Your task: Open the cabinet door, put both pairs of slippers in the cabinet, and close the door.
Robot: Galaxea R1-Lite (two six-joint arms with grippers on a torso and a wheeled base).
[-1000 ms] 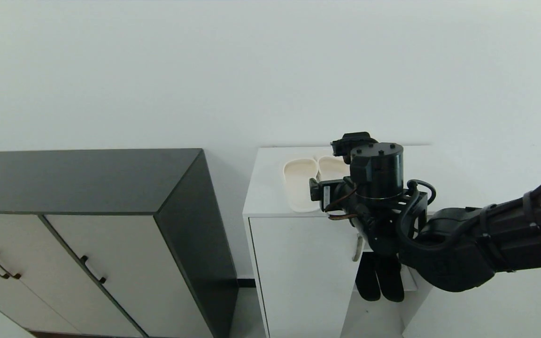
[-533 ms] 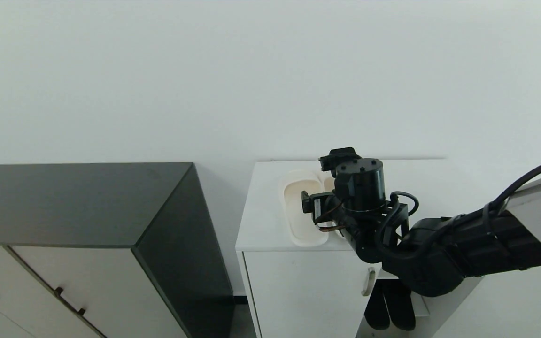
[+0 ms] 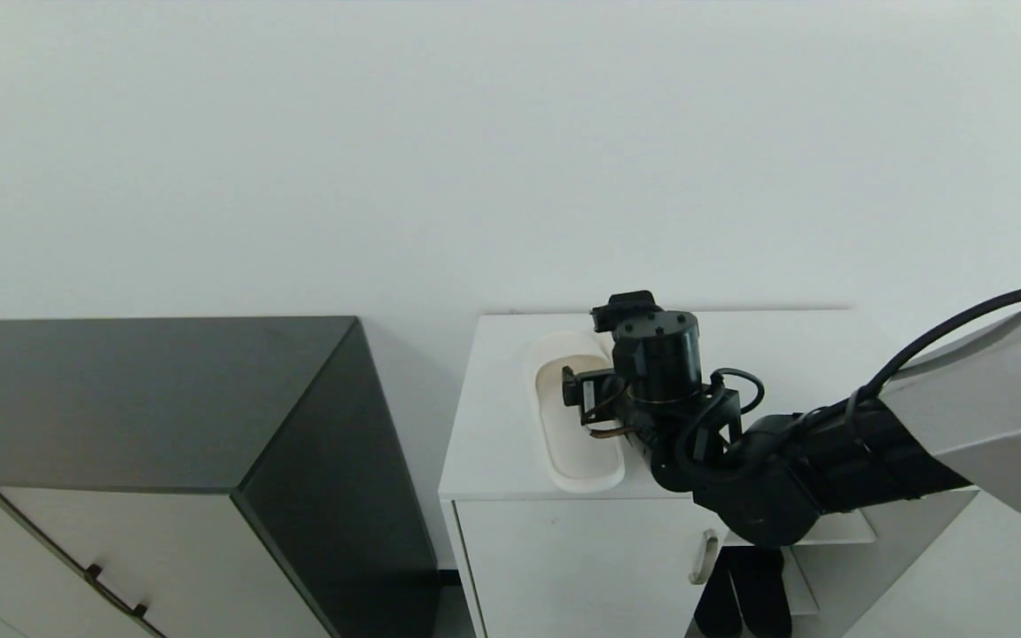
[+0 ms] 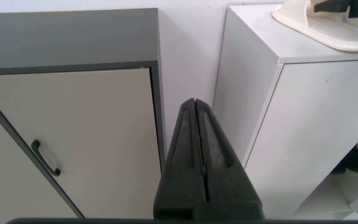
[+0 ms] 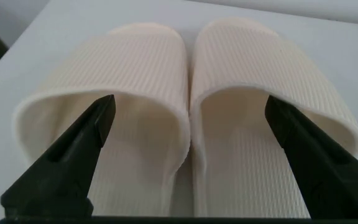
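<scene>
Two cream slippers [image 3: 574,443] lie side by side on top of the white cabinet [image 3: 497,416], at the lower centre of the head view. Their near ends reach almost to the cabinet's front edge. The right tool [image 5: 190,106] hangs over them with its jaws spread wide, one finger at the opening of each slipper, and has hold of nothing. The left tool [image 4: 199,124] is pressed shut and empty, low in front of the gap between the white cabinet and the dark cabinet [image 3: 138,390].

One pair of black slippers [image 3: 745,602] already stands in the opening at the bottom of the frame, just right of the handle [image 3: 704,556]. So I judge the cream pair to be the half that is left, along with closing the door.

Several things could spoil the pick:
- **Uneven squeeze:** The slippers look soft and ribbed. Pressing both together may buckle them against each other until one slides out of the pinch.
- **Off-centre grip:** This could take one slipper and leave its partner behind, or nudge it over the nearby front edge.
- **Lopsided load:** On the way down, a drooping slipper could catch the cabinet top's lip or knock the black pair.

How deep the jaws reach into the slippers cannot be told.
</scene>
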